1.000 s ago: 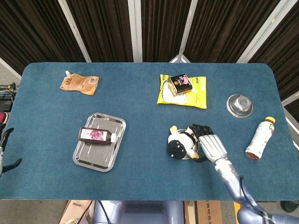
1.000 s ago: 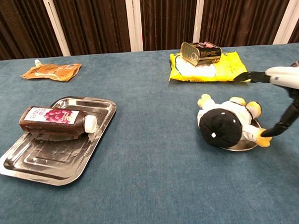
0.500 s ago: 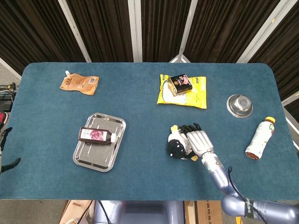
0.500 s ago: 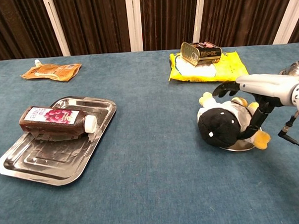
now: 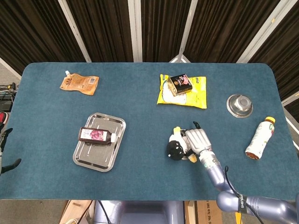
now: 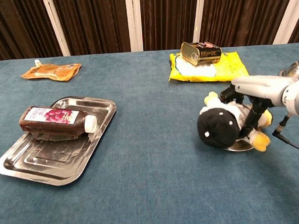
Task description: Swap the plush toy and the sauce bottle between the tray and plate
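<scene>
A black-and-white plush toy [image 5: 176,148] [image 6: 218,129] lies on a small metal plate [image 6: 239,147] right of centre. My right hand [image 5: 196,140] [image 6: 248,94] comes in from the right and grips the toy's body, its fingers curled over and around it. The plate is mostly hidden under the toy. A dark sauce bottle [image 5: 96,135] [image 6: 55,119] with a white cap lies on its side in the steel tray [image 5: 93,157] [image 6: 42,161] at the left. Only dark bits of my left hand [image 5: 8,161] show at the frame's left edge, off the table.
An orange pouch [image 5: 79,83] lies at the back left. A tin can [image 5: 181,83] sits on a yellow bag [image 5: 194,97] behind the plate. A metal bowl [image 5: 239,104] and a drink bottle [image 5: 259,138] lie at the right.
My right hand slid left over the plush toy and its fingers closed around the body. The toy's head tipped slightly. The bottle and tray stayed put.
</scene>
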Controlling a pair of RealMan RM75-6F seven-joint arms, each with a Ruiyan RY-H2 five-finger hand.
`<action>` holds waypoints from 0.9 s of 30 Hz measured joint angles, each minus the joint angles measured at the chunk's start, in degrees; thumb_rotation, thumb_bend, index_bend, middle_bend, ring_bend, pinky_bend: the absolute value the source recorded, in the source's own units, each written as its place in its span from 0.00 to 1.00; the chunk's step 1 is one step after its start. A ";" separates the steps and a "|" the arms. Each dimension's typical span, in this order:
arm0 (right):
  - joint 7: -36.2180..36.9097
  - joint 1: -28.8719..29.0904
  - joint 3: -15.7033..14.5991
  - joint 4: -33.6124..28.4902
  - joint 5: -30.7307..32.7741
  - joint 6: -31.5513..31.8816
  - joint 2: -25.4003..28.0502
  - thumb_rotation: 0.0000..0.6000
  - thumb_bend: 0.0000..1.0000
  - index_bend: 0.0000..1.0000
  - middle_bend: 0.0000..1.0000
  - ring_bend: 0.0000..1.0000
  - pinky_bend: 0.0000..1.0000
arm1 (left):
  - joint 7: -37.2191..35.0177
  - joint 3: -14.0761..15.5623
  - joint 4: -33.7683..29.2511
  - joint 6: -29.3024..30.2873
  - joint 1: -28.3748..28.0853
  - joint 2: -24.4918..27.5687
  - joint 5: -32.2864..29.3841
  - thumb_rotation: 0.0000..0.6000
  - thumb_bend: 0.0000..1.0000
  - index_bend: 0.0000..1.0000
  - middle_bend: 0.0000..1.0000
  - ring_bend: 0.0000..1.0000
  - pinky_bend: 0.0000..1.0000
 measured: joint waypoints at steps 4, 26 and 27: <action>-0.14 0.87 1.86 -2.17 -0.76 1.98 0.66 1.00 0.06 0.45 0.50 0.44 0.00 | -0.32 -0.12 -0.06 0.32 0.18 0.19 0.03 1.00 0.18 0.15 0.02 0.00 0.12; -7.55 21.47 10.77 17.05 14.37 -2.70 -15.41 1.00 0.06 0.35 0.42 0.37 0.00 | -0.13 -1.48 3.12 -4.21 -2.03 -1.13 -3.57 1.00 0.18 0.15 0.01 0.00 0.12; -7.45 21.88 10.69 18.22 14.53 -3.09 -16.07 1.00 0.06 0.27 0.34 0.30 0.00 | -0.19 -1.53 3.05 -4.31 -2.04 -1.06 -3.72 1.00 0.18 0.15 0.01 0.00 0.12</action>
